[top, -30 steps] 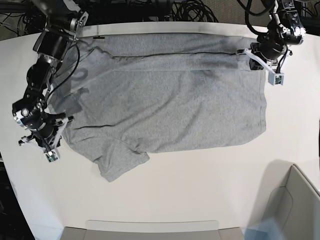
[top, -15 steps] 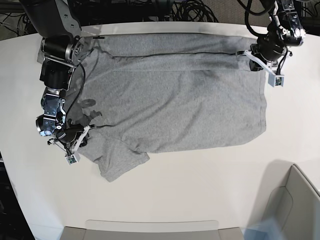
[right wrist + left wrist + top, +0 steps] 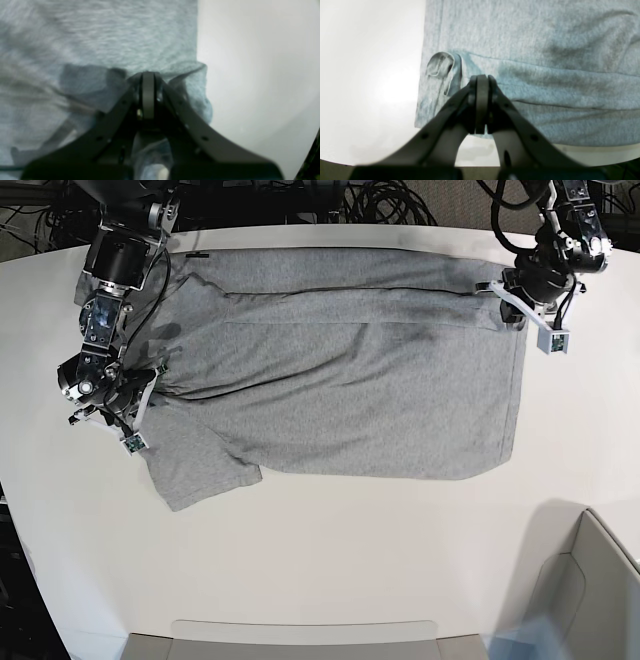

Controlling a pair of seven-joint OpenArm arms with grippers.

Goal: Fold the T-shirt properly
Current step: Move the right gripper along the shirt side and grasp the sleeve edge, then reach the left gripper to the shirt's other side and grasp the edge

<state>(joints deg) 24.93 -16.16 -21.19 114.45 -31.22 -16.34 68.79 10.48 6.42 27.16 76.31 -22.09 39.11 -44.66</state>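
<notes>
The heather-grey T-shirt (image 3: 340,380) lies spread on the white table (image 3: 350,530), plain side up, with a long fold along its far edge and one sleeve (image 3: 200,465) sticking out at the near left. My left gripper (image 3: 508,300) is at the shirt's far right corner; in the left wrist view it (image 3: 482,80) is shut above the folded hem (image 3: 520,82). My right gripper (image 3: 140,408) is at the shirt's left edge above the sleeve; in the right wrist view it (image 3: 148,76) is shut with bunched fabric (image 3: 190,75) around its tips. No lettering shows.
A grey bin (image 3: 600,580) stands at the near right corner. A grey tray edge (image 3: 300,635) runs along the front. Black cables (image 3: 380,200) lie behind the table's far edge.
My right gripper went to the shirt's left edge, then moved away and left with it. The sleeve and near hem shifted left and away. The left arm stayed put.
</notes>
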